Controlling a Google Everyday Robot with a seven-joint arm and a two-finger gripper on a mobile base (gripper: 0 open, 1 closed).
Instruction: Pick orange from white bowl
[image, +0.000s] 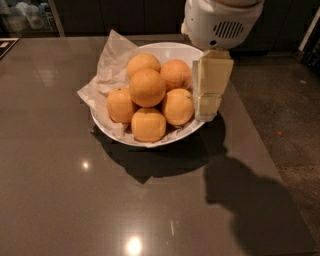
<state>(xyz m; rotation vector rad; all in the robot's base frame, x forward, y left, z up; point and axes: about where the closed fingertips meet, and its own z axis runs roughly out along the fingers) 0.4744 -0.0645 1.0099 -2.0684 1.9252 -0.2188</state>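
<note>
The white bowl (167, 48) stands on a dark glossy table, lined with crumpled white paper (109, 67) that sticks out at its left. Several round oranges are piled in it. One orange (147, 87) sits on top in the middle, another (178, 106) lies at the right, and a squarish one (148, 125) lies at the front. My gripper (208, 109) hangs down from its white housing (220, 22) over the bowl's right rim, right next to the right-hand orange. It holds nothing that I can see.
The table (60, 190) stretches to the left and front of the bowl. Its right edge (260, 145) runs diagonally close behind the gripper, with speckled floor (290, 110) beyond. Dark cabinets stand at the back.
</note>
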